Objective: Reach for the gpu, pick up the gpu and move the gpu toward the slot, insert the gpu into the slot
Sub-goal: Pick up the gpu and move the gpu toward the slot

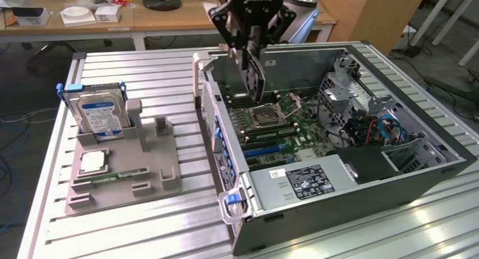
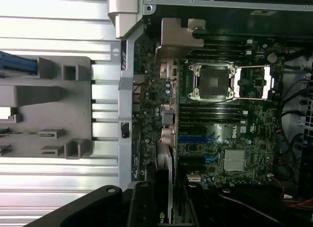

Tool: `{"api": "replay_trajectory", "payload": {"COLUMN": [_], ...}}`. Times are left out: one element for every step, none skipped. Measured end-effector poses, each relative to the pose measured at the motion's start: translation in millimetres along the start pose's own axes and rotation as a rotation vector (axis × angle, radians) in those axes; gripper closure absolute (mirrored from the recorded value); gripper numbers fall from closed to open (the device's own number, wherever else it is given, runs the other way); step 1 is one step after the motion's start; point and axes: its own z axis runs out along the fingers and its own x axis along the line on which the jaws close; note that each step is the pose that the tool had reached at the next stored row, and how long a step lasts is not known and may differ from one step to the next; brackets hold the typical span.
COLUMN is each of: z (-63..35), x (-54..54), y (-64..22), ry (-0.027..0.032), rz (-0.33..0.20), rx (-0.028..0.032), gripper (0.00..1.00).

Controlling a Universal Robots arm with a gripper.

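My gripper (image 1: pixel 250 49) is shut on the gpu (image 1: pixel 254 77), which hangs edge-down above the open computer case, near the case's wall at the exterior view's left. In the wrist view the gpu (image 2: pixel 165 153) shows edge-on between my fingers (image 2: pixel 142 202), its silver end bracket (image 2: pixel 175 37) at the far end. The blue slot (image 1: pixel 262 151) lies on the green motherboard (image 1: pixel 299 127), lower and nearer the camera than the card. Seen from the wrist, the slot (image 2: pixel 193 139) runs just beside the card's edge. The card is clear of the board.
The case's walls (image 1: pixel 351 186) surround the motherboard, with the silver processor socket (image 1: pixel 271 112) and black memory slots (image 1: pixel 258 134) by the slot. A grey fixture (image 1: pixel 123 163) at the exterior view's left holds a blue-labelled hard drive (image 1: pixel 100 110) and a memory stick (image 1: pixel 112 176).
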Motion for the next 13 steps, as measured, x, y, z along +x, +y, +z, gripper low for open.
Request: {"api": "replay_trajectory", "payload": {"z": [0.1, 0.2, 0.3, 0.4, 0.6, 0.7, 0.9, 0.9, 1.0, 1.1, 1.3, 1.5, 1.7], "x": [-3.2, -6.6, -10.3, -14.0, -17.8, -21.5, -25.3, -28.3, -31.3, -34.2, -36.9, -40.0, -43.1], "y": [0.0, -0.1, -0.1, -0.1, -0.1, -0.1, -0.2, -0.2, -0.2, -0.2, -0.2, -0.2, -0.2], "ry": [0.0002, 0.0004, 0.0005, 0.0007, 0.0009, 0.0009, 0.0011, 0.0012, 0.0015, 0.0017, 0.0018, 0.0017, 0.0018], "rz": [0.0, -0.001, -0.001, -0.002, -0.003, -0.004, -0.005, -0.006, -0.005, -0.005, -0.006, -0.006, -0.005], "rx": [-0.0008, -0.0014, -0.0019, -0.0026, -0.0036, -0.0048, -0.0062, -0.007, -0.0074, -0.0076, -0.0078, -0.0079, -0.0079], "gripper": [0.74, 0.74, 0.74, 0.74, 0.74, 0.74, 0.74, 0.74, 0.74, 0.74, 0.74, 0.74, 0.74]}}
